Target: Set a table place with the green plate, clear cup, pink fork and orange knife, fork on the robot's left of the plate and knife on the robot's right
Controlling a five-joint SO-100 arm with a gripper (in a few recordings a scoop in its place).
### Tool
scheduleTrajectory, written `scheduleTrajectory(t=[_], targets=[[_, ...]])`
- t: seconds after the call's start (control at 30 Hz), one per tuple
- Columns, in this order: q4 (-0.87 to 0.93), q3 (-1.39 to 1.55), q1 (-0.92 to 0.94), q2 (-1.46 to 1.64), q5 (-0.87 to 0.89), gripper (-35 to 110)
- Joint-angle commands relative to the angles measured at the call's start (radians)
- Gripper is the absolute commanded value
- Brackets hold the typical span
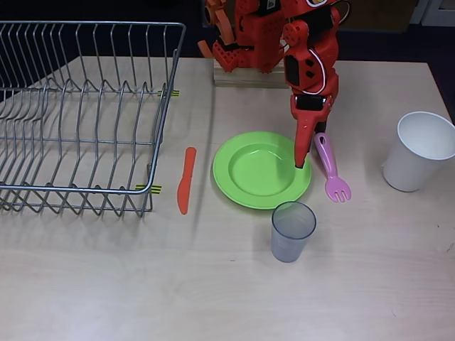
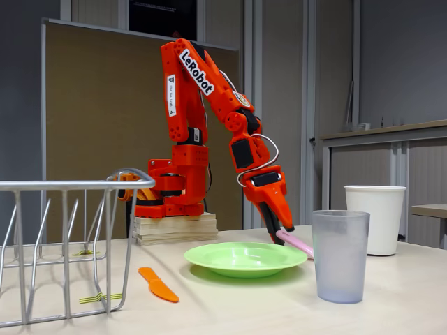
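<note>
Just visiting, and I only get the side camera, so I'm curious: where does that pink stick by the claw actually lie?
Observer: Overhead, it's the pink fork, on the table right of the green plate, tines pointing away from the arm's base.
Operator: Is the claw over it?
Observer: The gripper tip is over the plate's right rim, beside the fork's handle.
Operator: And the orange knife?
Observer: Between the wire rack and the plate, touching neither.
</note>
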Motion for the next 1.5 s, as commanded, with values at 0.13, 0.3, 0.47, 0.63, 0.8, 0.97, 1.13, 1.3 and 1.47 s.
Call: scheduleTrajectory(t=[0.13,0.3,0.47,0.63,0.8,0.97,1.13,1.3,1.47], targets=[[0.012,-0.011,-0.044,0.046,0.083,64],[0.018,-0.003,-0.100,0.094,0.196,66],[0.067,0.015,-0.126,0.147,0.307,68],[0.048,0.034,-0.084,0.143,0.305,67],[0.011,-0.006,-0.055,0.038,0.318,64],[-0.052,-0.037,-0.003,-0.032,0.275,63],[0.057,-0.115,-0.017,-0.038,0.328,64],[0.046,-0.117,-0.003,-0.044,0.351,63],[0.163,-0.129,0.021,-0.005,0.434,66]])
